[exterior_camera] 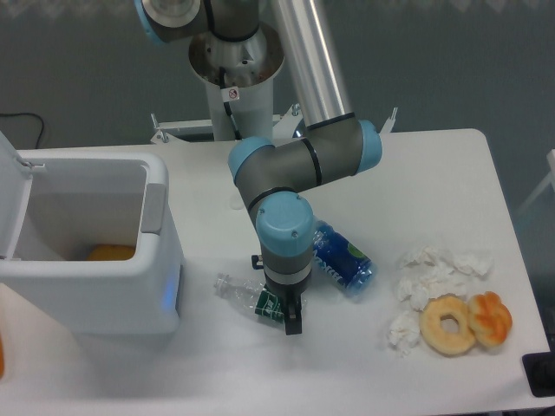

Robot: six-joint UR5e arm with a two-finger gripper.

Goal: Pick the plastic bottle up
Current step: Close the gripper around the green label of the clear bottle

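While the arm reaches straight down over the white table (434, 173), its pincer (290, 319) sits low at the green-labelled end of the plastic bottle (251, 297). That bottle lies on its side, its clear neck pointing away to the pincer's left, toward the white bin (130, 260). One dark finger shows just past the label; the pincer stands wide open and has not closed on the bottle.

Judging the risks: the bottle is light, round and see-through, so a squeeze off its middle could make it roll or squirt out sideways. Gripping only the label end may let the neck droop and the bottle swing or slip when lifted.

Just beside the pincer, up and to its right, lies a fatter blue-labelled bottle (342, 256), close enough to be nudged or caught by a finger. Farther right, well apart, are crumpled tissues (434, 273), a doughnut (449, 325) and a pastry (490, 317). The bin holds something orange (110, 252).
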